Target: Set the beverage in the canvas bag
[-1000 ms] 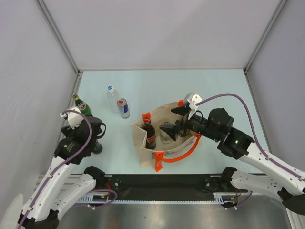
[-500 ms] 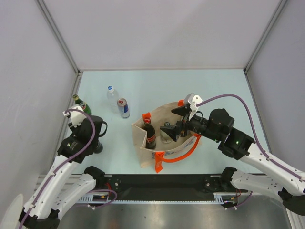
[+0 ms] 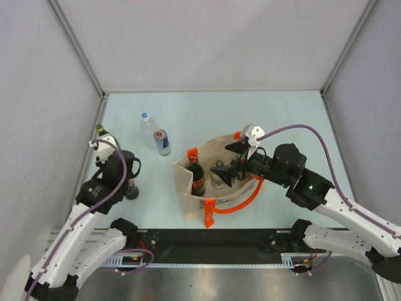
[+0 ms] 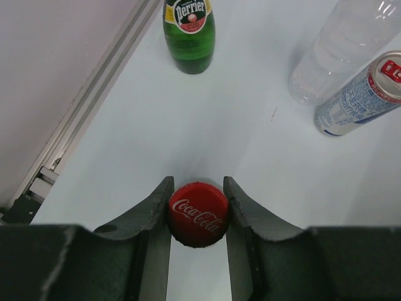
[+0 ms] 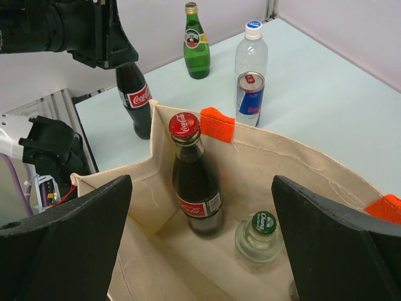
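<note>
Pale tabletop (image 3: 250, 113); below the spread jaws of my right gripper (image 3: 227, 160), the canvas bag (image 5: 294, 169) holds a cola bottle (image 5: 195, 182) and a green-capped bottle (image 5: 258, 238). My left gripper (image 4: 197, 186) clamps a second cola bottle (image 4: 199, 216) by its cap.

On your bench (image 3: 282, 119) stand the canvas bag (image 3: 186, 194), green bottle (image 4: 189, 34), water bottle (image 3: 147, 128), can (image 3: 162, 142) and cola bottle (image 5: 135, 100).
</note>
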`<action>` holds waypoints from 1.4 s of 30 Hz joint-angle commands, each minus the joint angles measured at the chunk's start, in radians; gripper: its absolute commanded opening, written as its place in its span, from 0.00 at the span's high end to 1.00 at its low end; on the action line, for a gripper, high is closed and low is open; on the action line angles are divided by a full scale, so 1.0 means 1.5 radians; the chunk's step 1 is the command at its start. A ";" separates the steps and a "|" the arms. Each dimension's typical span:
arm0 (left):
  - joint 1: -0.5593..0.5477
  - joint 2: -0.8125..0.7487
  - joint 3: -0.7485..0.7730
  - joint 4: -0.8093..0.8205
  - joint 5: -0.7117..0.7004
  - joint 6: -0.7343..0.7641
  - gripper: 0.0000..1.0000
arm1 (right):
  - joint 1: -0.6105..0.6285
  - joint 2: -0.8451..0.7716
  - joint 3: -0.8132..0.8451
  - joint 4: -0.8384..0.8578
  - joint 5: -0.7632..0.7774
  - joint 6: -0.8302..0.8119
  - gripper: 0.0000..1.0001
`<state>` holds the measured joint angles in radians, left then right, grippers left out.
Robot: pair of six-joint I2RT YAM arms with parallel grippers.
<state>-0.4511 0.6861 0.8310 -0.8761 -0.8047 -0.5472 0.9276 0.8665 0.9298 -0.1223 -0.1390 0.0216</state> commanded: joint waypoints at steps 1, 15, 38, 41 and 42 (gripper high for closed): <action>-0.002 -0.017 0.049 0.056 0.035 0.071 1.00 | 0.000 -0.010 -0.007 0.024 0.008 -0.010 0.00; -0.012 -0.007 0.146 0.076 0.196 0.161 1.00 | 0.001 -0.016 -0.018 0.042 0.021 -0.012 0.00; -0.029 0.204 0.546 0.091 0.352 0.270 1.00 | 0.000 -0.014 0.041 -0.069 0.419 0.124 0.02; -0.046 0.245 0.618 0.096 0.370 0.271 1.00 | 0.001 0.008 0.077 -0.145 0.526 0.159 0.02; -0.054 0.255 0.636 0.097 0.368 0.271 1.00 | 0.001 0.013 0.088 -0.182 0.571 0.171 0.02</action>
<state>-0.4931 1.0397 1.5997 -0.9073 -0.3042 -0.1658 0.9276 0.8619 0.9592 -0.2539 0.4332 0.1787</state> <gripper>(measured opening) 0.380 0.980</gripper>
